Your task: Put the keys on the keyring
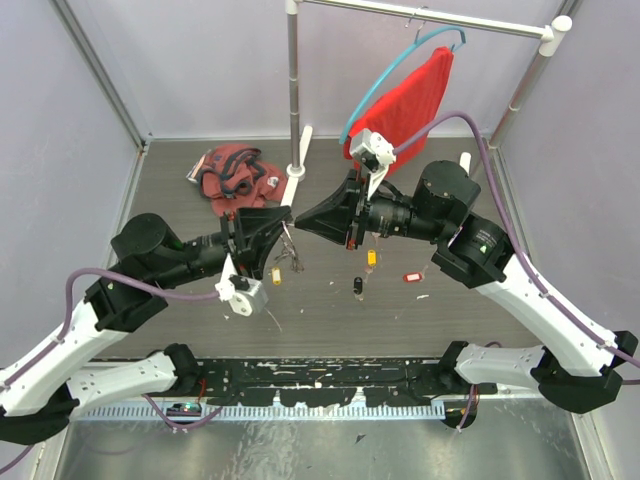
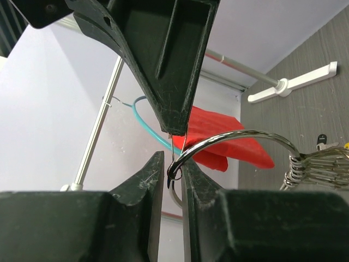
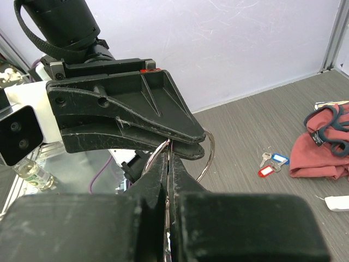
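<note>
Step in hand, by appearance: working open the thin silver wire keyring, which is held in the air at centre frame between both arms. The right gripper is closed tight on the ring wire. The left gripper stands narrow with the wire in its gap; whether it clamps the wire cannot be told. Small silver keys with yellow, black and red tags lie on the table, right of centre. Next move: hold the ring steady in one gripper, then fetch a key with the other.

1. The keyring is thin polished metal wire, bright and glossy.
2. The left gripper is matt black plastic, its fingers scuffed with pale scratches.
3. The table has a grey, matt wood-grain surface.
4. The cloth is soft red fabric, matt.
5. The red key tag is smooth plastic.
6. The pole is smooth, shiny metal.
</note>
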Available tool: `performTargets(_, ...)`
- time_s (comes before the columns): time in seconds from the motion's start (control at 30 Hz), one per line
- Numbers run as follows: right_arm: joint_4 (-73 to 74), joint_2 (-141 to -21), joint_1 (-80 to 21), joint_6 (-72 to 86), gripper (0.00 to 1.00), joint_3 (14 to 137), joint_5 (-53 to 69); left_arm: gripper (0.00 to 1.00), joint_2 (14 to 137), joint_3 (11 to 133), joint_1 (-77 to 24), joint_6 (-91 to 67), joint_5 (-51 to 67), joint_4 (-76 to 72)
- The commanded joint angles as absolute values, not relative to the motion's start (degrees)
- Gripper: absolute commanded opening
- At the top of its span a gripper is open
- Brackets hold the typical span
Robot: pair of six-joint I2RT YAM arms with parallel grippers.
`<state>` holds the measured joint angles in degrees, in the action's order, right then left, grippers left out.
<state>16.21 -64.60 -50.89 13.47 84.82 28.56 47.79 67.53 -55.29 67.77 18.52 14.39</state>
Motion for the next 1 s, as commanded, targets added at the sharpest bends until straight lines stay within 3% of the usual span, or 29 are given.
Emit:
performTargets(0.0,13.4,-63.7,-51.1,13.4,0.01,84.6,28.7,0.25,48.2,68.9,-55.4,68.8,15.6,11.8)
performTargets(0.2,13.4,-64.1,-51.1,13.4,0.01,84.4,27.3,0.23,48.7,69.2,-55.7,68.8,15.4,11.3)
performTargets(0.4,13.4,-64.2,-51.1,13.5,0.01,83.9,26.2,0.12,49.3,69.4,-56.1,68.9,14.7,10.9)
performTargets(0.5,13.6,-64.1,-51.1,13.4,0.01,83.7,25.9,0.00,49.3,69.3,-56.3,68.9,14.2,10.8)
performTargets(0.57,13.8,-64.0,-51.1,13.1,0.01,83.7,25.7,0.00,49.2,69.3,-56.4,68.9,14.0,10.8)
performTargets(0.6,13.8,-64.0,-51.0,13.1,0.01,83.7,25.6,0.02,49.3,69.3,-56.5,68.6,14.0,10.8)
performTargets(0.67,13.8,-63.7,-51.0,12.8,0.01,83.7,25.1,0.28,49.3,69.3,-56.5,67.9,14.1,10.7)
performTargets(0.73,14.2,-63.2,-51.1,12.3,0.01,83.6,23.3,0.41,48.7,69.1,-56.4,66.7,13.8,10.5)
performTargets(0.97,18.2,-62.4,-51.1,9.4,0.01,84.2,12.3,0.44,45.5,67.0,-56.5,63.3,10.2,10.4)
